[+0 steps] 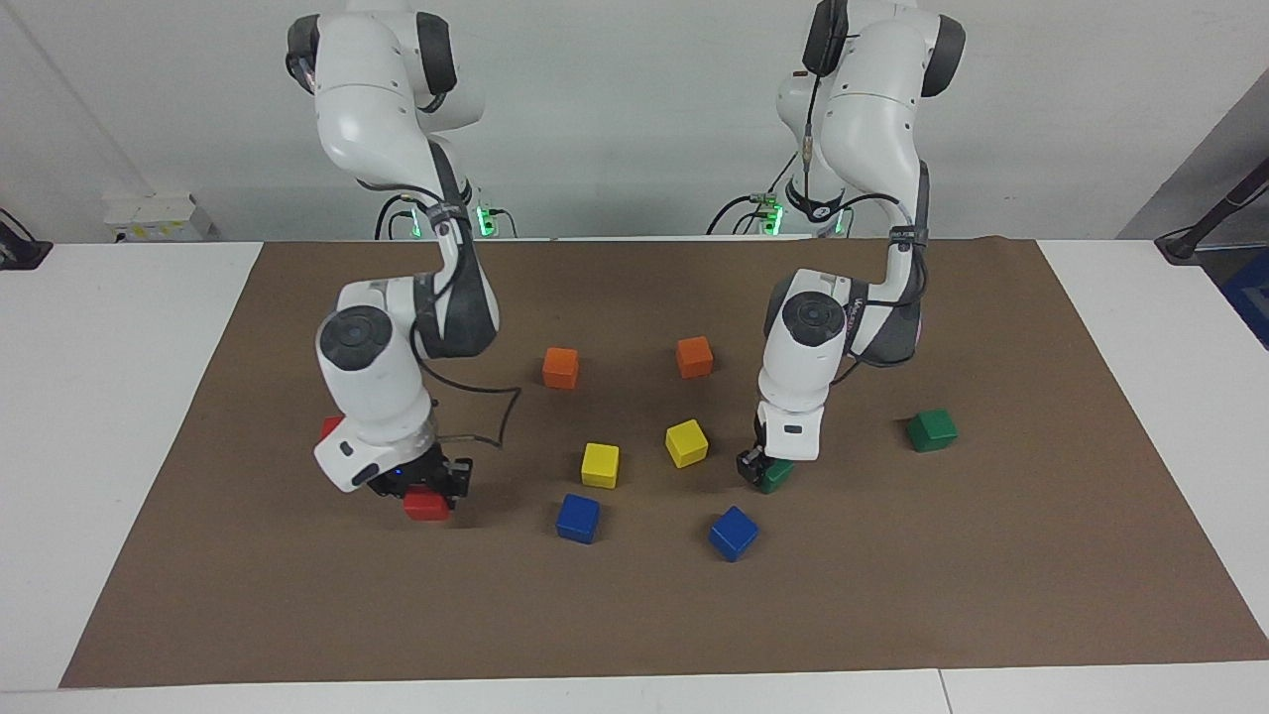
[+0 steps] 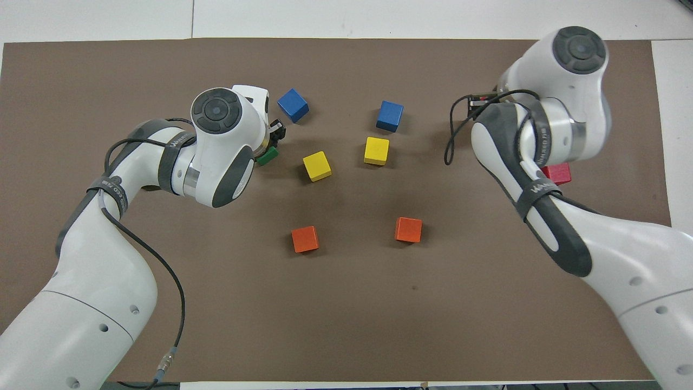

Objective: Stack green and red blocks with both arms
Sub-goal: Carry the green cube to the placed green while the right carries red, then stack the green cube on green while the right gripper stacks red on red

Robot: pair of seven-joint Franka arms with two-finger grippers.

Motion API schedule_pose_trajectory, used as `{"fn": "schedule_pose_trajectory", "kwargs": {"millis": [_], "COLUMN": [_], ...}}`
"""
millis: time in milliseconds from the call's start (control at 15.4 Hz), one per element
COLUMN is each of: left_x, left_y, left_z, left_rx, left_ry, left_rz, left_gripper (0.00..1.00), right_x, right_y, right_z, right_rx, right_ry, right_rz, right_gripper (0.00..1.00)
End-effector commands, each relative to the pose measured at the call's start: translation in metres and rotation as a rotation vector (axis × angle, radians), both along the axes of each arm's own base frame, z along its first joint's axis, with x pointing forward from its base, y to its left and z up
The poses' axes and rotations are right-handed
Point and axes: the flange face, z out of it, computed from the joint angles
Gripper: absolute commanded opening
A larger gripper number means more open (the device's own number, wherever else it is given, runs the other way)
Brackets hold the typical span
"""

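Both picks look made: the right gripper (image 1: 428,493) clamps a red block (image 1: 427,506), the left gripper (image 1: 761,471) a green block (image 1: 776,473). Next, I judge, each must carry its block over the matching free block and lower it squarely.

Matt cubes (image 1: 929,429) on a matt brown paper-like mat (image 1: 892,595); glossy white arms (image 1: 372,99).

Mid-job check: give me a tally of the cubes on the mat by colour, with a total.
Red cubes: 2
Green cubes: 2
Yellow cubes: 2
Blue cubes: 2
Orange cubes: 2
Total: 10
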Motion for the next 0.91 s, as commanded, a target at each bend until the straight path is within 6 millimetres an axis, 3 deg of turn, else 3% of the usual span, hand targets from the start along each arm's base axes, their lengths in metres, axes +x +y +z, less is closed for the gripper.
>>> {"fn": "schedule_pose_trajectory", "kwargs": {"millis": [0, 130, 260, 390, 585, 845], "left_x": [0.0, -0.006, -0.014, -0.01, -0.014, -0.023], "left_y": [0.027, 0.081, 0.138, 0.195, 0.252, 0.273], "left_z": [0.054, 0.1, 0.127, 0.13, 0.121, 0.096], "left_rx": [0.125, 0.117, 0.055, 0.03, -0.004, -0.02], "left_ry": [0.014, 0.043, 0.105, 0.157, 0.167, 0.086], "left_rz": [-0.026, -0.133, -0.281, -0.399, -0.488, -0.458], "left_gripper": [0.0, 0.0, 0.0, 0.0, 0.0, 0.0], "right_x": [-0.069, -0.086, -0.094, -0.101, -0.115, -0.115], "right_y": [-0.06, -0.086, -0.105, -0.112, -0.118, -0.119], "right_z": [0.006, 0.007, 0.006, -0.003, -0.024, -0.026], "right_rx": [0.012, 0.014, 0.015, 0.014, 0.0, -0.002], "right_ry": [0.02, 0.032, 0.04, 0.028, -0.033, -0.039], "right_rz": [0.065, 0.094, 0.097, 0.1, 0.138, 0.139], "right_gripper": [0.0, 0.0, 0.0, 0.0, 0.0, 0.0]}}
